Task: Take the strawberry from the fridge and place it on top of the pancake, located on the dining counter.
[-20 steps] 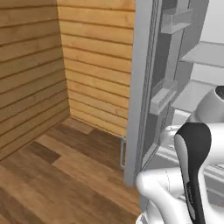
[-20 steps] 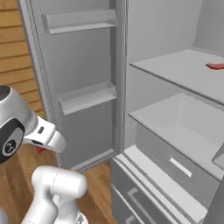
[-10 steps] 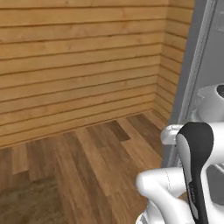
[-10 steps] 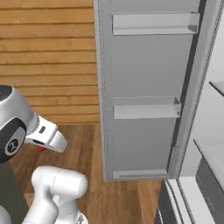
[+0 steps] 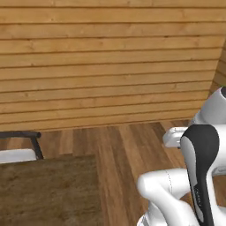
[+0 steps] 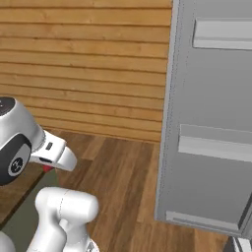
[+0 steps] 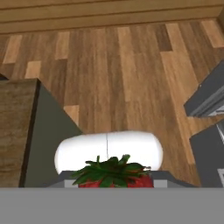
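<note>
The strawberry (image 7: 114,176), bright red with green leaves, sits at the bottom of the hand view between my gripper's (image 7: 114,181) fingers, which are shut on it. In the right base view it shows as a small red speck (image 6: 47,168) under the white hand (image 6: 55,153). The fridge's open light-grey door (image 6: 211,123) with its shelf rails stands on the right; grey edges of the fridge (image 7: 209,98) also appear in the hand view. A corner of the dark-brown dining counter (image 5: 44,190) lies at lower left, below the hand (image 7: 13,127). The pancake is out of view.
A grey-seated stool (image 5: 17,154) with a black frame stands by the counter's far edge. A wooden plank wall (image 5: 110,66) runs behind, with wood floor (image 5: 128,150) between the counter and the fridge door.
The whole picture has swung left as the base turned: the fridge's inside has left the views and the wall, floor and counter have come in. The strawberry stays in the gripper.
</note>
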